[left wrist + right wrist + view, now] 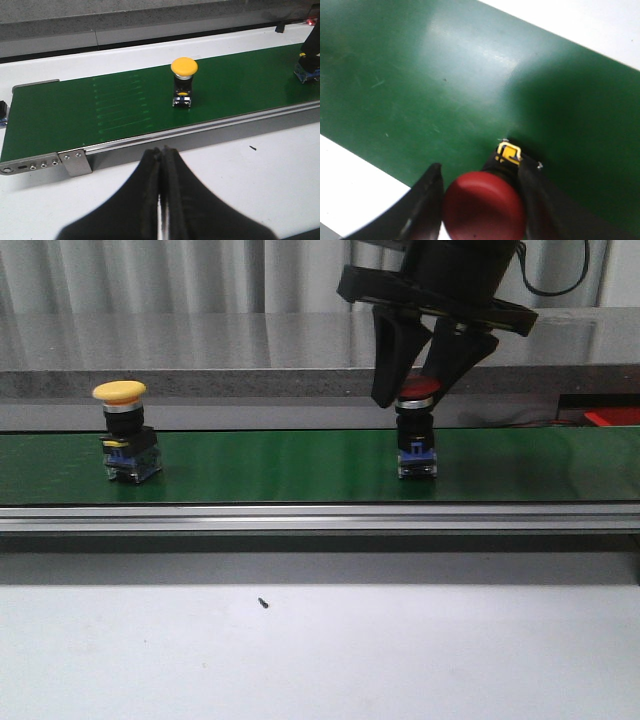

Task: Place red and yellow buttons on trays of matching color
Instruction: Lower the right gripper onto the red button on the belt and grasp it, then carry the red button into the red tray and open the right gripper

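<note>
A red button (pixel 417 440) stands upright on the green conveyor belt (pixel 280 465) at the right. My right gripper (pixel 412 395) comes down over it, with a finger pressed to each side of the red cap (pixel 482 207). A yellow button (pixel 120 392) stands upright on the belt at the left and also shows in the left wrist view (pixel 184 67). My left gripper (pixel 162 150) is shut and empty, over the white table in front of the belt, well short of the yellow button. A red tray is partly in view.
An aluminium rail (pixel 320 518) runs along the belt's front edge, with a metal end bracket (pixel 75 162) at the belt's left end. A red tray (pixel 610 417) lies behind the belt at far right. White table (pixel 320 650) lies in front.
</note>
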